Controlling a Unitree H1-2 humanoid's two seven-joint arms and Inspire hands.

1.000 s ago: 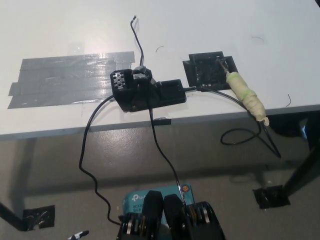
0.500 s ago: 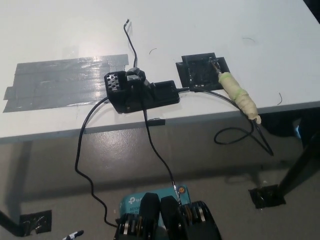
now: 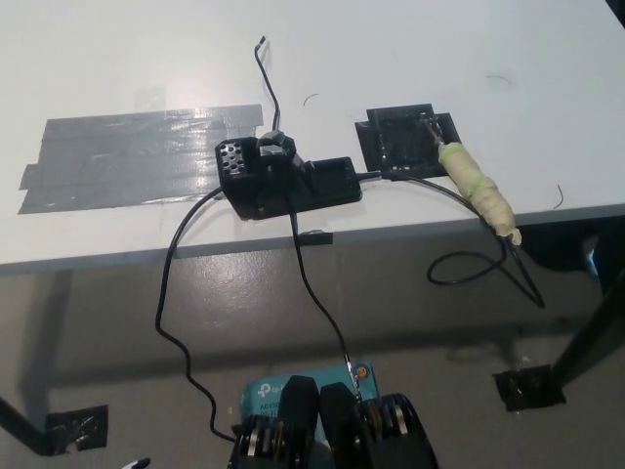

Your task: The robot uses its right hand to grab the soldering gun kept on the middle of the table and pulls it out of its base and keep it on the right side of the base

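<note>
Tabletop (image 3: 410, 49), white, is seen from steeply above, its near edge crossing the middle of the view. Neither hand is shown, so how far either is open, and whether anything is held, cannot be told, and places cannot be given relative to a hand. A black soldering base (image 3: 288, 181) is set near the table's front edge, about mid-table. The soldering gun (image 3: 477, 189), its handle wrapped in pale tape, is laid to the right of the base, its tip resting on a black square pad (image 3: 400, 142) and its rear end overhanging the table edge. A wide patch of grey tape (image 3: 127, 156) is stuck to the left of the base. Black cables (image 3: 171, 293) are hung from the base toward the floor.
</note>
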